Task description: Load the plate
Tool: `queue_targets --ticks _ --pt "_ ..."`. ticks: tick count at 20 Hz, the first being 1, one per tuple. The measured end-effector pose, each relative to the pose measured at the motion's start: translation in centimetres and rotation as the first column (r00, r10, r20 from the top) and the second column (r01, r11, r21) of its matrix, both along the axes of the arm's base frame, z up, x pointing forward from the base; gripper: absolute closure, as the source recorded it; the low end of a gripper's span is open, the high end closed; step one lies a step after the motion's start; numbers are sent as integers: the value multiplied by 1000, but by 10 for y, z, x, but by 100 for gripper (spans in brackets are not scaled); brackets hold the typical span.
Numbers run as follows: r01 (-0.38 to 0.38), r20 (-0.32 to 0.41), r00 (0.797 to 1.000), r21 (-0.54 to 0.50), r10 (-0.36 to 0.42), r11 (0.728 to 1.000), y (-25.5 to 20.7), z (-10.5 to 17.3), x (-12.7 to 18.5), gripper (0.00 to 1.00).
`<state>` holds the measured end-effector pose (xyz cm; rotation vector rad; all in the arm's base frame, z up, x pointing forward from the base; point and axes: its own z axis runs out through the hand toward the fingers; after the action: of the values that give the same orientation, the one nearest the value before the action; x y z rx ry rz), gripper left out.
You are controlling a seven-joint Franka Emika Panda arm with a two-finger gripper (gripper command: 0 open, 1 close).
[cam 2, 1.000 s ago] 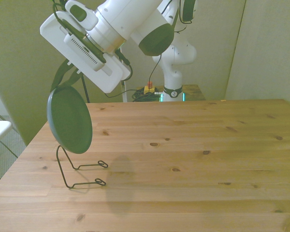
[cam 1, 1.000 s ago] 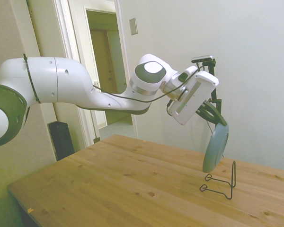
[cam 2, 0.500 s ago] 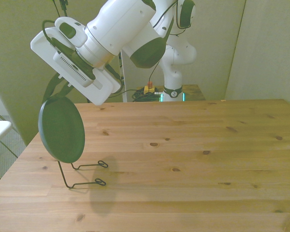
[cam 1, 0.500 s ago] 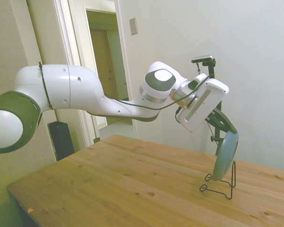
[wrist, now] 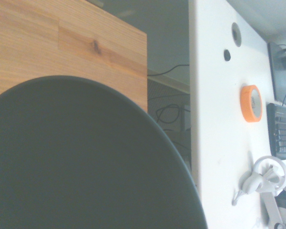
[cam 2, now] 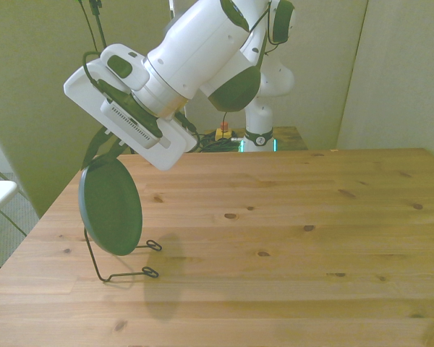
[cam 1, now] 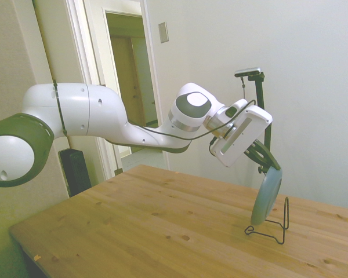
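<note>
The grey-green plate [cam 1: 265, 196] [cam 2: 111, 206] hangs on edge, almost upright, just above the thin black wire stand [cam 1: 276, 228] [cam 2: 121, 273]. My gripper [cam 1: 271, 168] [cam 2: 103, 155] is shut on the plate's top rim, and the arm reaches down at a slant from above. In the side view the plate's lower edge sits over the stand's base wires, a little short of the stand's upright back. Whether plate and stand touch, I cannot tell. The dark plate [wrist: 81, 162] fills most of the wrist view.
The stand is close to the wooden table's edge [cam 2: 40, 217] at the front view's left. Beyond that edge the wrist view shows a white desk [wrist: 219, 124] with an orange tape roll [wrist: 251, 102] and a keyboard [wrist: 281, 129].
The plate has come down and shifted toward the front view's right, away from the stand's upright back, still in my grip. The arm's wrist followed.
</note>
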<state>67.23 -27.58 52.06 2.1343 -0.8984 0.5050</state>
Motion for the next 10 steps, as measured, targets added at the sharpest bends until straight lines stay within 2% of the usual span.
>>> queue_targets --ticks 10 --pt "46 -11 999 17 -45 999 -4 -9 17 100"
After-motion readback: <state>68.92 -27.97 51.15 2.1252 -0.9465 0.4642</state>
